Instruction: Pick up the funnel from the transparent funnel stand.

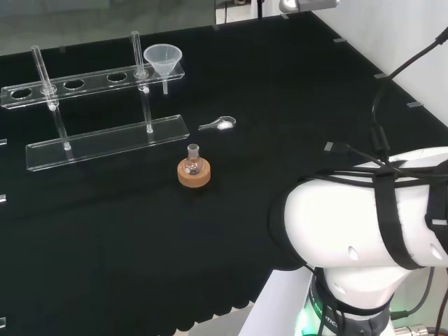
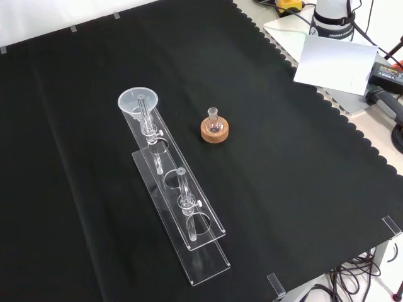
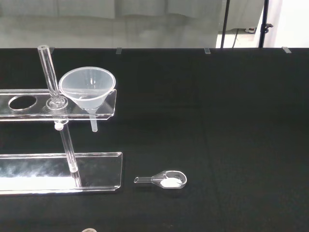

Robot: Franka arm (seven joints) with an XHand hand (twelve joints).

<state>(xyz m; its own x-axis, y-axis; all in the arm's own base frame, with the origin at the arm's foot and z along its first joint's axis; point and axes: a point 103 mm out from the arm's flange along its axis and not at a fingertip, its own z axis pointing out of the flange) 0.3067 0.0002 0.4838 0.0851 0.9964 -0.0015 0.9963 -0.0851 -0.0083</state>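
the funnel [image 1: 162, 57] [image 2: 138, 102] [image 3: 87, 88] sits upright in the end hole of the upper shelf of the transparent funnel stand [image 1: 105, 140] [image 2: 189, 214] [image 3: 63, 169], its spout hanging below that shelf and just beside one of the stand's posts. off the funnel end of the stand, a small clear scoop [image 1: 218, 124] [image 3: 163, 180] holding white powder lies on the black cloth [image 1: 105, 266] [image 2: 302, 163] [image 3: 241, 121], and a small round flask on a cork ring [image 1: 193, 170] [image 2: 215, 128] stands near the stand's base plate, apart from it. the state of the hand's fingers cannot be told from these views.
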